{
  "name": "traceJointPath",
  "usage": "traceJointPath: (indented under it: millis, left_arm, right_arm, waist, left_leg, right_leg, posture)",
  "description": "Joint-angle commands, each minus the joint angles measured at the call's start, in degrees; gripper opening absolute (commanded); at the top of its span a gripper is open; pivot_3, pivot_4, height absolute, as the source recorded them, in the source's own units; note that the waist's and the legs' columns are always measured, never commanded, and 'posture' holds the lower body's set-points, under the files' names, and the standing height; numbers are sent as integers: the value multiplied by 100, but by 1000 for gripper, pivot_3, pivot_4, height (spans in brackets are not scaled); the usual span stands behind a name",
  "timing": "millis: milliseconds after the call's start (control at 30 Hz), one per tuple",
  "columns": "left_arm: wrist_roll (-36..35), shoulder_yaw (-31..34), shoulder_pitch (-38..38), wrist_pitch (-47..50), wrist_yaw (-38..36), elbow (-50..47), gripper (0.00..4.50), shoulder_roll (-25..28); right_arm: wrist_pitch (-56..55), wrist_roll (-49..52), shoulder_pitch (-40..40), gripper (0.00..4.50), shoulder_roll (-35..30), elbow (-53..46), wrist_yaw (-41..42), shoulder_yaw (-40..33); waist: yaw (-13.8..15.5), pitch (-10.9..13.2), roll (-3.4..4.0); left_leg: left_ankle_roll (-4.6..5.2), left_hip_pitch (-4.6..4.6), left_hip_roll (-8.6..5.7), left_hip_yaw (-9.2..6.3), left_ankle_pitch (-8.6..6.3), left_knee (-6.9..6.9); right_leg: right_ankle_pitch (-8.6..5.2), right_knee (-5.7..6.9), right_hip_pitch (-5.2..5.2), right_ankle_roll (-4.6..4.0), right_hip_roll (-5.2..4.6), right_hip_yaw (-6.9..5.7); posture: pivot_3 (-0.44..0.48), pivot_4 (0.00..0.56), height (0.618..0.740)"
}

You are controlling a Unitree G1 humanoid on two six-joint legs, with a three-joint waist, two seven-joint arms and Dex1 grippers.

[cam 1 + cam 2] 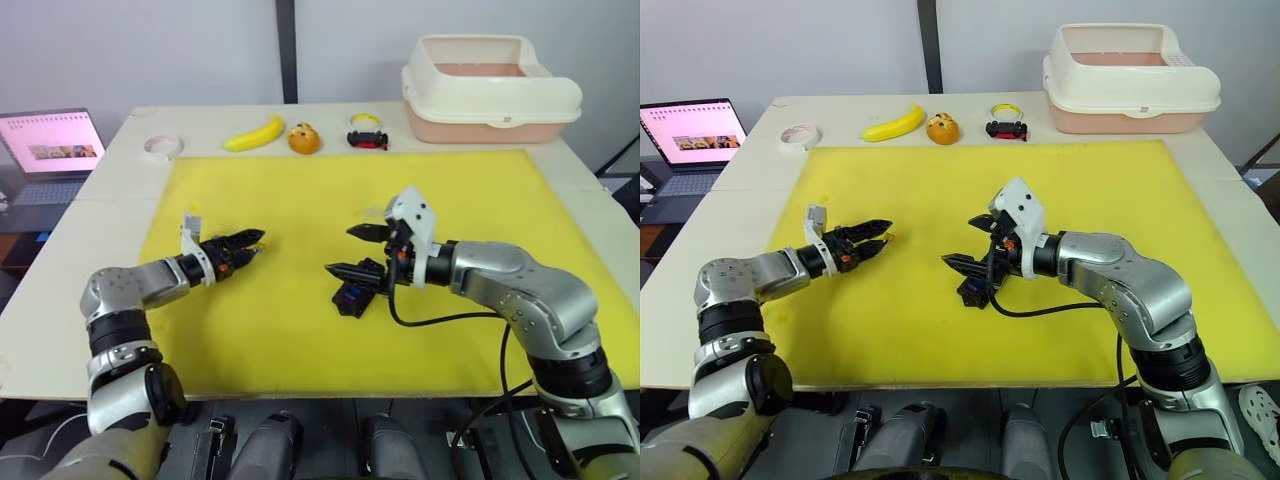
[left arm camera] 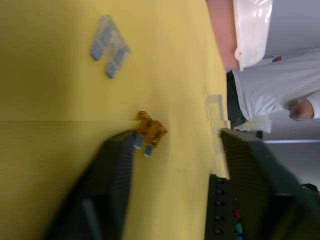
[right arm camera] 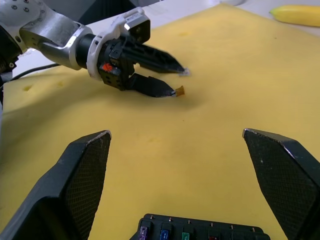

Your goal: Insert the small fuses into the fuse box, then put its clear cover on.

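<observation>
Gaping right hand point(image 1: 968, 243) over fuse box point(image 1: 973, 288); left hand point(image 3: 170, 79) apart, orange fuse point(image 3: 179, 91) at fingertip.

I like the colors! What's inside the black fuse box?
Small colored fuses sit in the fuse box slots: purple, blue, green and red. The picture's edge cuts off the rest of the box, so any others can't be seen.
</observation>
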Motion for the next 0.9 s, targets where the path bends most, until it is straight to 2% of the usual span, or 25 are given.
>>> traceJointPath:
  millis: [33, 333, 433, 533, 700, 900]
  left_arm:
    - [61, -139, 20, -3, 22, 134, 2286, -87]
    - [230, -238, 70, -244, 60, 223, 2286, -83]
    - [224, -276, 118, -299, 48, 182, 1458, -84]
    - [251, -305, 173, -349, 68, 100, 26, -86]
    - [165, -198, 287, -228, 107, -229, 26, 38]
    - [-576, -33, 142, 567, -186, -1329, 26, 443]
  right_arm:
    - [-31, 50, -29, 4500, -22, -232, -19, -180]
    - [-22, 26, 3, 4500, -41, -224, -9, -186]
    - [-26, 21, 5, 4500, -49, -220, -5, -185]
    - [-25, 26, 14, 4500, -64, -233, 1, -193]
    - [18, 71, 73, 4500, -114, -312, -6, -242]
    - [416, 603, 154, 4500, 45, -516, -163, -661]
  waist:
    - [-5, 0, 0]
    - [-1, 0, 0]
    - [-5, 0, 0]
    - [-18, -1, 2]
    - [-68, -3, 5]
    - [-192, 5, -7]
  left_leg:
    - [1, 0, 0, 1, 0, 0]
    - [1, 0, 1, 2, -1, 0]
    - [1, 0, 1, 2, -1, 0]
    - [1, 0, 2, 4, -1, 0]
    - [1, 2, 6, 6, -1, -2]
    - [1, -6, 10, 2, -1, -10]
  right_leg:
    - [0, 0, 0, 0, 0, 0]
    - [0, 0, -1, 0, 0, 0]
    - [0, 0, 0, 0, 0, 1]
    - [0, 0, -2, 0, 0, 1]
    - [0, 1, -3, 0, 1, 1]
    - [0, 2, -18, 1, 6, 0]
  posture:
    - [0, 150, 740]
    - [0, 150, 740]
    - [0, 150, 740]
    - [0, 150, 740]
    - [0, 150, 740]
    - [0, 150, 740]
